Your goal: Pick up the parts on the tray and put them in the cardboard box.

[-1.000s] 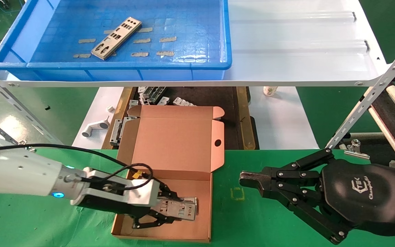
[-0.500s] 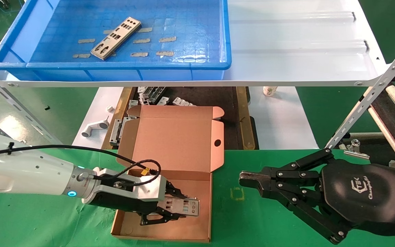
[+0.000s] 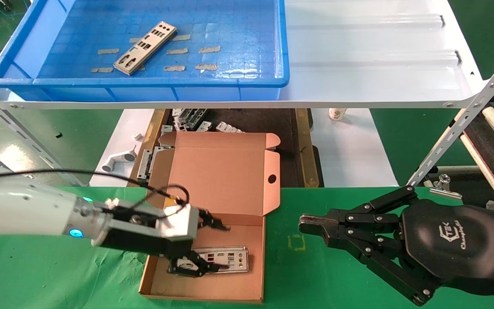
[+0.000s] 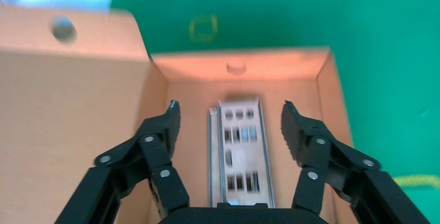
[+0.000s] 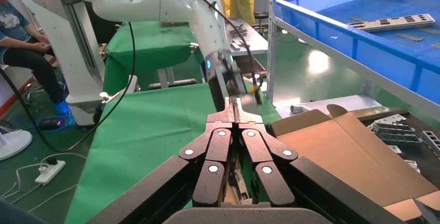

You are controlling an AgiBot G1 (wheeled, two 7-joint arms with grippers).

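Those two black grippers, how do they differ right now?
The left gripper hangs open over the cardboard box, its fingers apart on either side of a silver part lying inside. The right gripper is shut, holds nothing, and sits over the green table beside the box. Both are black.

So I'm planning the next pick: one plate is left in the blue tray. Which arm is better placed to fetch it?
Probably the left. Its gripper is open over the box, clear of the plate lying there, and the last plate sits in the tray's left half. The right gripper is parked shut, farther right.
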